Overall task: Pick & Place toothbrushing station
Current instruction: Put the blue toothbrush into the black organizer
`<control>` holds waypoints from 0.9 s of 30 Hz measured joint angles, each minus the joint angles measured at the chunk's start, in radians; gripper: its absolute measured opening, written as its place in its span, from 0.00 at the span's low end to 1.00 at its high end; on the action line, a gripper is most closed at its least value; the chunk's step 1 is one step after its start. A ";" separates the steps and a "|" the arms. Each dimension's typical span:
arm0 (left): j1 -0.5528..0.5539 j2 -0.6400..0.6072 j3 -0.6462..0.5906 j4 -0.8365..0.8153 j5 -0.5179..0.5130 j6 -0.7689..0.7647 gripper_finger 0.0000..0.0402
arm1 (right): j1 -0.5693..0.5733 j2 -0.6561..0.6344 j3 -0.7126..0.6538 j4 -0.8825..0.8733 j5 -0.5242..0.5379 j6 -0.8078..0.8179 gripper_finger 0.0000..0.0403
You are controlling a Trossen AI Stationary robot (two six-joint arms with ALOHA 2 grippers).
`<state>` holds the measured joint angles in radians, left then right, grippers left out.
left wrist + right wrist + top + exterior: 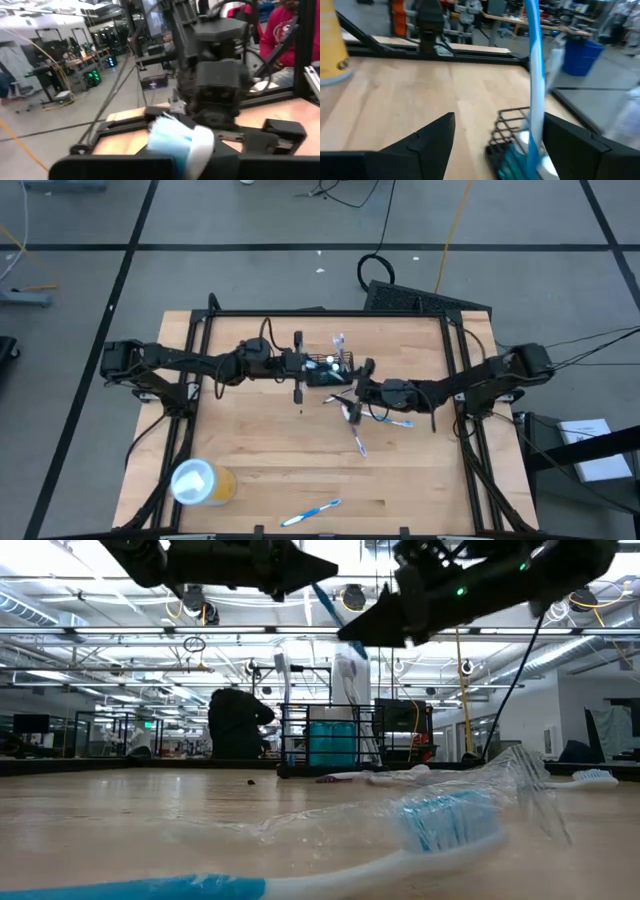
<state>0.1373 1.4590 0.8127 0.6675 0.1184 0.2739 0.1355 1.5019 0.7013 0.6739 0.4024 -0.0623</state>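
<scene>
The toothbrushing station (pixel 335 372), a small black wire-mesh holder (pixel 512 125), stands on its base on the wooden table, far of centre, with toothbrushes sticking up out of it. A blue-and-white toothbrush (pixel 536 75) stands upright in it. My right gripper (pixel 358 383) is open just right of the station; its fingers (pixel 502 142) stand on either side of the handle of the brush that my left gripper holds, apart from it. My left gripper (pixel 308 368) is shut just left of the station, pointing level, with a toothbrush's blue-bristled head (pixel 172 142) showing at its fingers. My left gripper is shut on a toothbrush just below its head (pixel 196 159), pinched between the two fingers. The head sticks out past the fingers, lifted clear of the table. The handle hangs down toward my right gripper; the fingers hide the exact place of contact.
A yellow cup with a white lid (pixel 203 482) lies near the front left. Loose toothbrushes lie right of centre (pixel 352 415) (pixel 395 421) and at the front edge (pixel 310 513), one in clear wrap (pixel 430 830). A person in red (pixel 287 30) sits beyond the table.
</scene>
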 joint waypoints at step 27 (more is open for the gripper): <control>0.042 -0.125 0.118 -0.524 -0.199 -0.014 0.00 | 0.196 -0.393 -0.200 -0.254 0.308 0.088 0.64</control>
<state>0.1798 1.3338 0.9303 0.1434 -0.0801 0.2602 0.3316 1.1091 0.5009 0.4199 0.7101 0.0257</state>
